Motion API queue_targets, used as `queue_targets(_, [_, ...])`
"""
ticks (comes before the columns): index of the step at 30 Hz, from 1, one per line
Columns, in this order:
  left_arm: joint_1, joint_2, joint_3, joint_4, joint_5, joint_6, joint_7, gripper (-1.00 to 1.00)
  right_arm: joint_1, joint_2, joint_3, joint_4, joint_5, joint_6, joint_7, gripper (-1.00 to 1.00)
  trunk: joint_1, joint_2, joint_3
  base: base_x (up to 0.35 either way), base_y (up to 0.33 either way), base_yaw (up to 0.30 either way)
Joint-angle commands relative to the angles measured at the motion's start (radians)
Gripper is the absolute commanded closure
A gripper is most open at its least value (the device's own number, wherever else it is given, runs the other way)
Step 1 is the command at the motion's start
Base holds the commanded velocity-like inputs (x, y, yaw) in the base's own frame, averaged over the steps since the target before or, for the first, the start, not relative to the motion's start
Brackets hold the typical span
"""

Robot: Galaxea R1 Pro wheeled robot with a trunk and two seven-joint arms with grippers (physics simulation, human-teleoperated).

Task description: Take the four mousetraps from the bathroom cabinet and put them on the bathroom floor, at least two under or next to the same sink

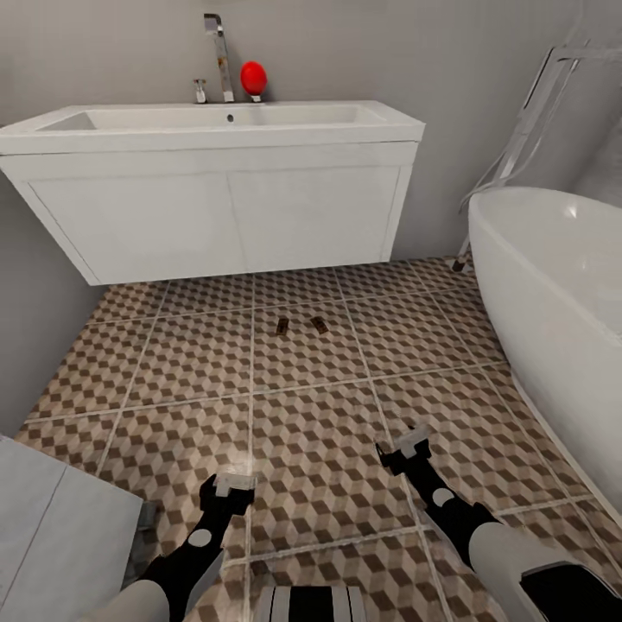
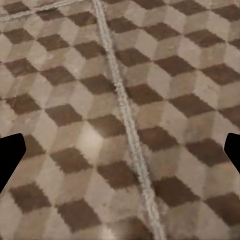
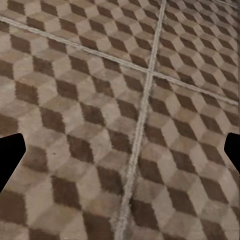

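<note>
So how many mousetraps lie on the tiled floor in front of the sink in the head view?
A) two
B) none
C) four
A: two mousetraps lie side by side on the bathroom floor, just in front of the sink.

Soft, even light fills the head view; a faint shadow lies under the sink (image 1: 216, 130). The bathroom floor (image 1: 311, 406) looks blurry and pixelated in both wrist views, with pale glare patches.
</note>
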Motion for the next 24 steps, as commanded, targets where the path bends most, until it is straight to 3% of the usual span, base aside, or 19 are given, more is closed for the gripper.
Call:
queue_targets(1, [-0.001,0.0,-0.009,0.014,0.005,-0.017,0.007,-1.0,0.002,-0.002,0.002,0.015,0.0,-0.012,-0.005,-1.0,-0.001,0.0,0.003,0.0,0.0,0.0])
queue_targets(3, [0.0,0.001,-0.009,0.04,0.005,-0.046,0.007,-1.0,0.004,-0.004,0.002,0.041,-0.013,-0.034,-0.004,-1.0,-0.002,0.0,0.011,0.0,0.0,0.0])
queue_targets(7, [0.0,0.0,-0.009,0.151,0.006,-0.187,0.007,-1.0,0.009,-0.009,0.002,0.093,-0.032,-0.093,-0.002,-1.0,-0.003,0.001,0.027,0.0,0.0,0.0])
queue_targets(13, [0.0,-0.004,-0.009,0.304,0.006,-0.35,0.008,-1.0,0.056,-0.021,0.003,0.11,-0.041,-0.116,-0.001,-1.0,-0.006,0.003,0.05,0.0,0.0,0.0])
queue_targets(18, [0.011,-0.003,-0.008,0.349,0.007,-0.417,0.008,-1.0,0.091,-0.022,0.003,0.112,-0.044,-0.13,0.0,-1.0,-0.008,0.004,0.069,0.0,0.0,0.0])
queue_targets(24, [0.045,0.001,-0.007,0.362,0.007,-0.444,0.007,-1.0,0.123,-0.023,0.003,0.113,-0.045,-0.163,-0.001,-1.0,-0.011,0.005,0.092,0.0,0.0,0.0])
